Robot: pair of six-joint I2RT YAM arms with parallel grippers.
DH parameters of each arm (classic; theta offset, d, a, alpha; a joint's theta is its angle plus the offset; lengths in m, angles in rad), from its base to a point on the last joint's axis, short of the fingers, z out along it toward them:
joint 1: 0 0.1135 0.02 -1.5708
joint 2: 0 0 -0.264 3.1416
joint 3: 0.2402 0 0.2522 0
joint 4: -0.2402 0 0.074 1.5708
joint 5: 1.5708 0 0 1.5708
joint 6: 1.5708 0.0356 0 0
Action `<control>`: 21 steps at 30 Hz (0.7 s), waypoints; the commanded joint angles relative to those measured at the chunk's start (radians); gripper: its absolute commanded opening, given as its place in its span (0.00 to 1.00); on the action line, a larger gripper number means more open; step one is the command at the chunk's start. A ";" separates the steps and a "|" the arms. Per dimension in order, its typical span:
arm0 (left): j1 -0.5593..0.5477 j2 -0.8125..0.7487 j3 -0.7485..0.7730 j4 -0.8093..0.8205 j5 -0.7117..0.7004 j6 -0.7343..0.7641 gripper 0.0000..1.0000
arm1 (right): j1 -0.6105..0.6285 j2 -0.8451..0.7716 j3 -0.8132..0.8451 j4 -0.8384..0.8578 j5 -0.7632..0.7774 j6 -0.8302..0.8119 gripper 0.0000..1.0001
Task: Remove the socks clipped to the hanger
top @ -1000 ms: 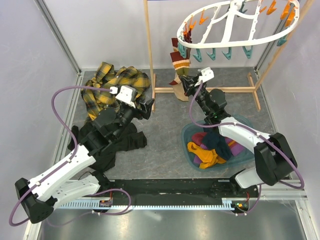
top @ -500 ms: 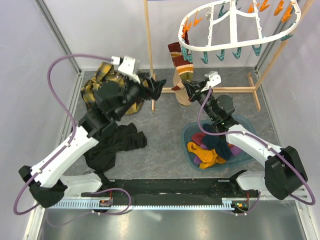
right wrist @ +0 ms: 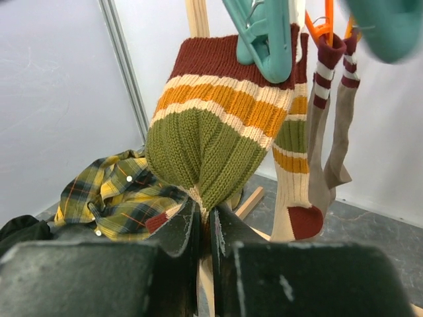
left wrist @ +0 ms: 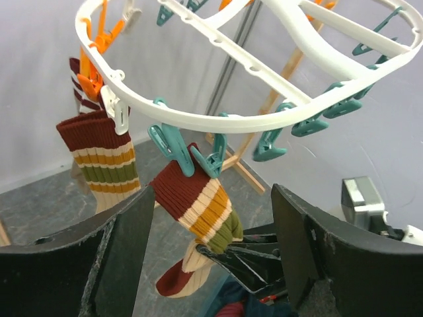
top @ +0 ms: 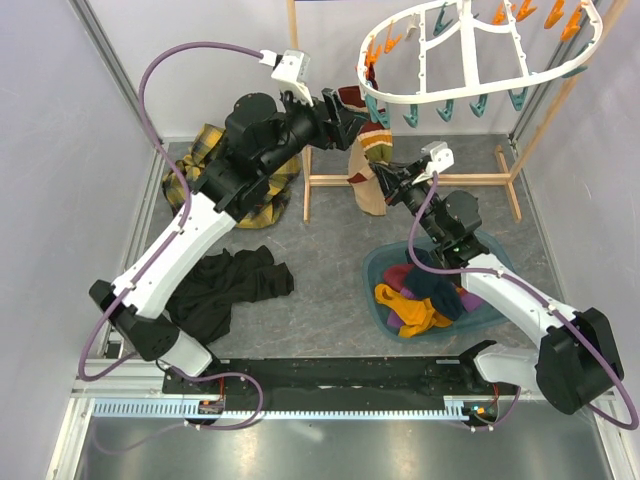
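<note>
The white oval hanger (top: 450, 97) hangs at the top right, with teal and orange clips; it also shows in the left wrist view (left wrist: 218, 120). A maroon, cream, orange and olive striped sock (top: 374, 142) hangs from a teal clip (left wrist: 173, 144). My right gripper (top: 388, 182) is shut on this sock's olive band (right wrist: 205, 152), just below the clip (right wrist: 264, 39). My left gripper (top: 345, 112) is open, its jaws pointing toward the same sock (left wrist: 198, 201) but still short of it. A second striped sock (left wrist: 102, 155) and grey-maroon socks (right wrist: 330, 125) hang beside it.
A teal basin (top: 371, 272) holding several loose socks sits under the right arm. The yellow plaid shirt (top: 212, 165) and a black garment (top: 225, 290) lie on the left. The wooden stand's post (top: 297, 90) rises just left of the hanger.
My left arm rose from the plaid shirt up and right to the hanger's left end. My right gripper shifted slightly right, still on the sock. The hanger swung a little.
</note>
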 commanded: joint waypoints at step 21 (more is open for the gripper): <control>0.163 0.216 0.105 0.195 0.319 -0.163 0.75 | -0.039 0.006 0.081 0.046 -0.238 0.103 0.14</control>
